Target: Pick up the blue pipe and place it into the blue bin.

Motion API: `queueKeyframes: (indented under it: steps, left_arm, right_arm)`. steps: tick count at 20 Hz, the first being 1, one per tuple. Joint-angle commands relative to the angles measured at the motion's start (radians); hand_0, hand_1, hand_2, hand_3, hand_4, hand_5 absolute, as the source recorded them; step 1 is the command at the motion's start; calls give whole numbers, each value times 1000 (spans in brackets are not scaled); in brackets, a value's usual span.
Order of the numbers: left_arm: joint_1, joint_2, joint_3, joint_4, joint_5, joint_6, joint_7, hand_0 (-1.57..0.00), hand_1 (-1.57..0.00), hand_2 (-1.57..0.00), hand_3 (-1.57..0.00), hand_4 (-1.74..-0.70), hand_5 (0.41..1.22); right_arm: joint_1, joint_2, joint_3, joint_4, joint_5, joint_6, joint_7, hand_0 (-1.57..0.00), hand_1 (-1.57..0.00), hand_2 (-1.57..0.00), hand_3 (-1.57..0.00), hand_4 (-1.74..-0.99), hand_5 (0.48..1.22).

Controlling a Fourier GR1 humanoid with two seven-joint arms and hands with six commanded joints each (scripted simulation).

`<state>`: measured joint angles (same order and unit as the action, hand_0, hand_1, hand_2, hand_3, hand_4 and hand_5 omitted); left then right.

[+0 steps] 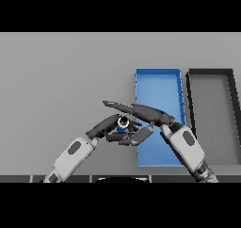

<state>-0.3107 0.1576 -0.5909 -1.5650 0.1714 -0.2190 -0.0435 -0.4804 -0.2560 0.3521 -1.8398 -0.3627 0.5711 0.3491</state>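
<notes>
Above the grey bench (56,81), the blue pipe (122,126) is held just left of the blue bin (158,81), its open end showing between the two hands. The left hand (113,128) has its fingers and thumb curled round the pipe, gripping it. The right hand (141,111) reaches across from the right over the bin's left edge, fingers straight and stretched leftward above the pipe. A dark grey bin (212,76) stands right beside the blue one.
</notes>
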Motion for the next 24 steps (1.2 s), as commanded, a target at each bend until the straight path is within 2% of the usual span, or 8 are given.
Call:
queueKeyframes:
  steps: [1,5,9,11,13,18,22,24]
  left_arm:
    - [-9,-2,3,11,-5,4,15,-1571,-1571,-1571,-1509,-1731,1221]
    - [-6,6,9,13,26,-34,4,-1571,-1567,-1571,-1395,-1717,1221]
    - [-31,32,-22,2,-114,23,28,-879,-828,-796,-667,-1611,1221]
    - [-8,25,-19,-10,-102,29,7,-1030,-1008,-990,-623,-1658,1192]
    - [1,-8,0,-12,-46,22,-15,-1225,-1211,-1199,-525,-1688,1203]
    - [11,9,5,-21,-19,14,-17,-1458,-1453,-1449,-591,-1724,1215]
    - [-15,21,-14,-12,-32,19,-25,-1499,-1356,-1521,-505,-1734,1219]
    - [-25,40,-18,8,-43,1,-51,-1407,-1190,-1242,-518,-1544,1219]
  right_arm:
    - [-11,0,-1,3,-6,4,1,1,1,-9,1,-1223,512]
    - [-71,44,19,79,1,32,12,-54,-83,-115,-43,-1268,519]
    - [-120,68,32,117,-9,62,13,-697,-714,-714,-562,-1453,551]
    - [-107,67,44,109,-55,64,28,-1012,-1023,-1023,-828,-1541,604]
    - [-105,74,50,106,-80,43,61,-1213,-1220,-1220,-1096,-1492,706]
    - [-77,94,45,92,19,52,-38,-1454,-1456,-1456,-1415,-1459,1052]
    - [-49,116,31,69,8,69,-29,-1523,-1524,-1524,-1507,-1473,1152]
    - [-37,133,29,67,5,76,-16,-1540,-1541,-1541,-1530,-1477,1177]
